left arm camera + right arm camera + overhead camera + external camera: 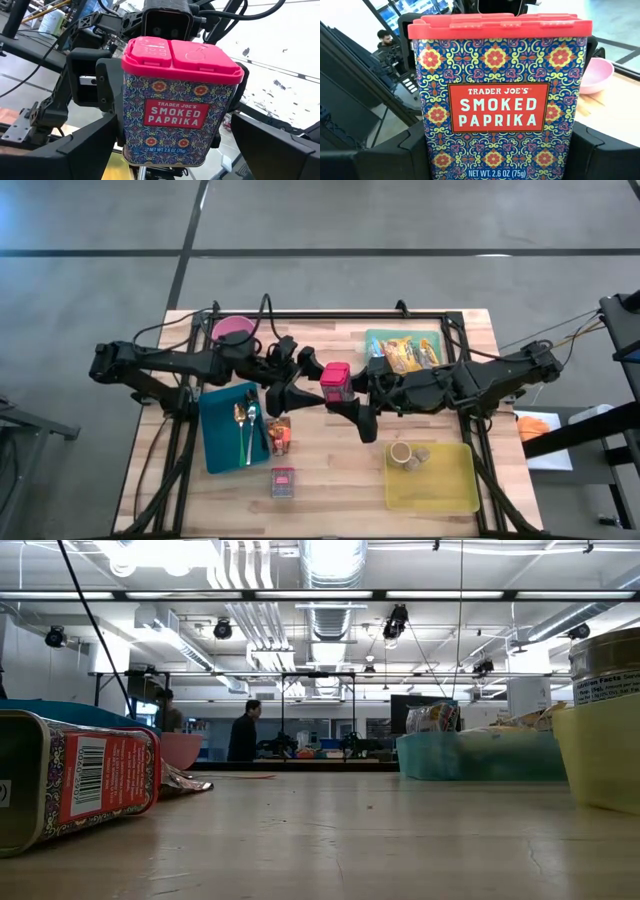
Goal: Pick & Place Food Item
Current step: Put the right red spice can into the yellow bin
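Note:
A smoked paprika tin (335, 383) with a pink lid hangs above the middle of the table between my two arms. It fills the right wrist view as a patterned blue tin (502, 100), and my right gripper (502, 160) is shut on it. My left gripper (182, 155) faces it from the table's left and is open. Its two fingers stand on either side of the tin's (177, 110) lower part, and I see no touch. In the high view my left gripper (308, 385) and my right gripper (355, 387) meet at the tin. My right gripper pinches the tin between its two fingers (105, 87), one on each narrow side (126, 95), about halfway up. The fingers come level from the table's right. The tin stands upright, lid up, lifted well clear of the table.
A second patterned tin (283, 482) lies on its side near the front edge, with a snack packet (280, 435) behind it. A teal tray (220, 450) with cutlery is at the left and a pink bowl (232, 330) at the back. A green tray (375, 338) holds packets. A yellow bin (440, 490) holds tins.

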Controlling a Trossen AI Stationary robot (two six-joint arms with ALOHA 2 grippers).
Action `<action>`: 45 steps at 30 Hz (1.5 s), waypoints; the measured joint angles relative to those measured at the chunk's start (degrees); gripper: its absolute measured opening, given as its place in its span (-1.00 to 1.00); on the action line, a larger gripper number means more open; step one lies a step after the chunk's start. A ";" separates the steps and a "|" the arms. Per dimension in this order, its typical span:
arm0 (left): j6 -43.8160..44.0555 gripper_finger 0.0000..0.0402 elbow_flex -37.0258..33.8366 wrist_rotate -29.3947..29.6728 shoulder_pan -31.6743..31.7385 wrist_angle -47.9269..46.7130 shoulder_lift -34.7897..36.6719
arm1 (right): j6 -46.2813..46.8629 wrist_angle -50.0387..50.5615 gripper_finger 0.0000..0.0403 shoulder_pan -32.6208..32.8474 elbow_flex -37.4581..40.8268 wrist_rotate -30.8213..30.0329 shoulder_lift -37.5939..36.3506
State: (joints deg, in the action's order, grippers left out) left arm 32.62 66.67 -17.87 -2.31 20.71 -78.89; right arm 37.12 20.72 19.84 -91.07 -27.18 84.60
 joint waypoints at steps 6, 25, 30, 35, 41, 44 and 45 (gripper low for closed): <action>5.32 0.96 -0.16 9.49 -0.74 -0.73 0.13 | 0.15 -0.12 0.38 -0.04 0.06 -0.80 0.02; 3.55 0.96 -0.26 10.62 -0.72 0.08 0.11 | 4.44 -1.07 0.38 -0.02 0.11 -1.06 0.13; 4.70 0.96 -0.26 11.91 -0.74 0.20 0.11 | 5.67 -2.36 0.38 -0.14 0.20 -0.53 0.78; 4.85 0.96 -0.29 11.91 -0.72 -0.15 0.08 | 6.86 -3.25 0.38 -0.61 0.22 0.59 2.23; 5.09 0.96 -0.29 10.20 -0.76 0.31 0.10 | 5.78 -6.25 0.38 -0.85 0.24 1.64 2.91; 5.07 0.95 -0.26 9.05 -0.76 0.43 0.09 | 5.32 -6.33 0.38 -0.95 0.25 1.89 2.91; 5.07 0.94 -0.26 8.73 -0.76 0.56 0.09 | 5.30 -6.38 0.38 -0.96 0.24 1.94 2.91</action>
State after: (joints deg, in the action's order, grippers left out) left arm 37.69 66.41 -9.14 -3.07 21.27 -78.81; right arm 42.43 14.33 18.87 -90.83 -25.24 87.50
